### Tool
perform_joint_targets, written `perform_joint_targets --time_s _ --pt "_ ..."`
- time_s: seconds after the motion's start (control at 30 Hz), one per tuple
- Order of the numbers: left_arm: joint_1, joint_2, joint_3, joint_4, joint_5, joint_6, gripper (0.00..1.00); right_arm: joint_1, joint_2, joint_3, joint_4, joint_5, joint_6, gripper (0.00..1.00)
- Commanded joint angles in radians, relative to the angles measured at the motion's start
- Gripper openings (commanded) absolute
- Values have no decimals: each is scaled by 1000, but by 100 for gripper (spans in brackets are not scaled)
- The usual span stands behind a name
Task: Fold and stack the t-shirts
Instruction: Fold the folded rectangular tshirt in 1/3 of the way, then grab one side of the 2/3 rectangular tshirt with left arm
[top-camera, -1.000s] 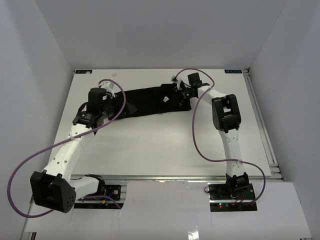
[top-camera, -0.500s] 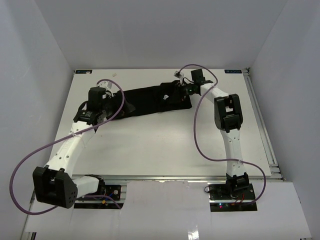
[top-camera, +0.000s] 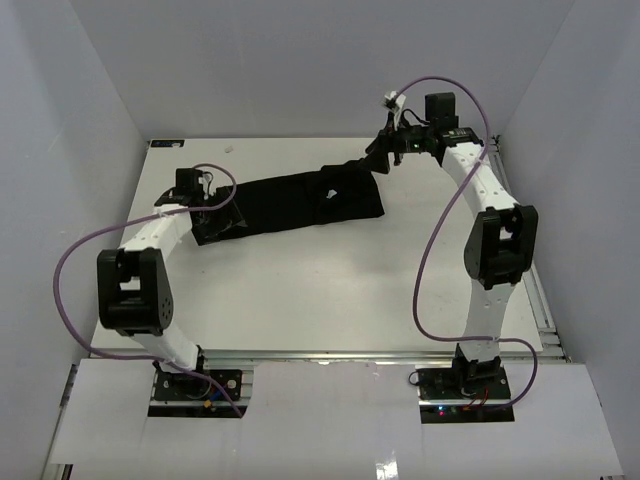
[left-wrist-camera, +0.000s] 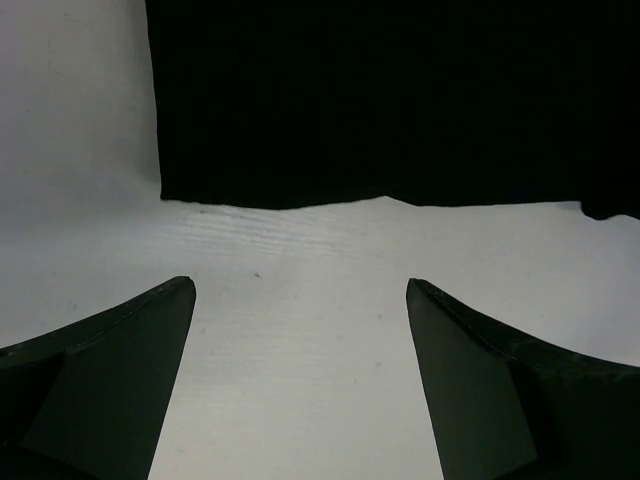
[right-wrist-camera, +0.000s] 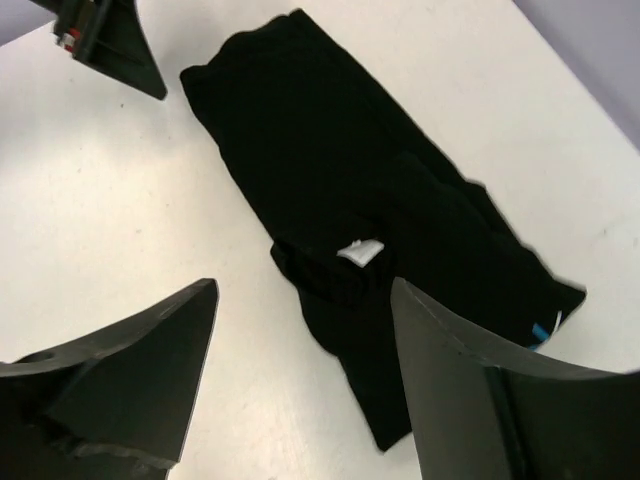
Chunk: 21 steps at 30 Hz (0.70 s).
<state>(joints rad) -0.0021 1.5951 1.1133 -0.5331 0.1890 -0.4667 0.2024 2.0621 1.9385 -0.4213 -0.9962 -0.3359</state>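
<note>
folding looks about halfway: the t-shirt (top-camera: 300, 195) lies as a long black band across the far half of the table (top-camera: 300, 300). in the top view it runs from about 9 o'clock to 2 o'clock of the table's middle, and neither gripper holds it. i judge the lengthwise folds done and the crosswise fold not yet made. only this one shirt shows, so there is no stack.

left gripper (left-wrist-camera: 300, 380) sits low at the band's 9 o'clock end, jaws wide apart and empty. in its wrist view bare table lies between the fingers, with the shirt's edge just beyond at 12 o'clock. the left arm is bent sharply at the elbow above its base, its forearm reaching toward 1 o'clock.

right gripper (right-wrist-camera: 300, 375) hangs above the table near the band's 1 o'clock corner, jaws apart with nothing between them, looking down on the shirt. a white neck tag (right-wrist-camera: 360, 251) shows mid-cloth, and a blue logo (right-wrist-camera: 541, 330) sits at 4 o'clock of it. the right arm stands tall from its base, its forearm stretched toward 11 o'clock.

the next move, as i judge it, calls for both grippers to pinch the corners of one end through all layers. they would then carry that end over the other without dragging the band askew.
</note>
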Motion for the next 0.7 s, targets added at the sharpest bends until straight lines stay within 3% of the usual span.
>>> perform_joint_targets --time_s 0.0,0.17,0.43,0.67 --pt "1 69 83 7 -13 66 98 -24 -101 -129 -97 80 -138 82" --pt "43 190 180 53 -22 103 98 -52 -239 -249 -100 119 -195 87" --pt "51 259 218 50 -82 140 98 -104 -315 -348 -108 116 -170 88" --pt "51 387 312 39 -19 175 98 -110 -350 -398 -94 123 -138 88"
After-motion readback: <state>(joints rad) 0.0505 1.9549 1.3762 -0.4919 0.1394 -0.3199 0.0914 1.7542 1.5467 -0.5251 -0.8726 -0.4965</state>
